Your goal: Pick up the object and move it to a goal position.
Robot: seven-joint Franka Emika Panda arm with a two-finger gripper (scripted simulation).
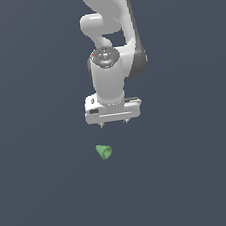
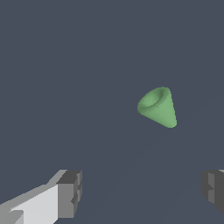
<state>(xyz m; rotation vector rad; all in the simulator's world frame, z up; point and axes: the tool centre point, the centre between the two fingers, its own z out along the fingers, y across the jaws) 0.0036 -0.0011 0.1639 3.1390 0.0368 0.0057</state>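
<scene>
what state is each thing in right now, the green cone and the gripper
green cone: lying tipped on its side on the surface, open rim showing in the wrist view, not held, nothing touching it
gripper: open, empty, fingers spread wide, clear of the cone
arm: pointing straight down

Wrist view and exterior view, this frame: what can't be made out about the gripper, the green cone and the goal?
- Gripper: in the wrist view one finger is cut by the bottom edge, the other by the side edge.
- Gripper in the exterior view: fingertips too small to judge the gap.
- Green cone: too small in the exterior view to tell if it rests on the floor.
- Goal position: no marker in either view.
</scene>
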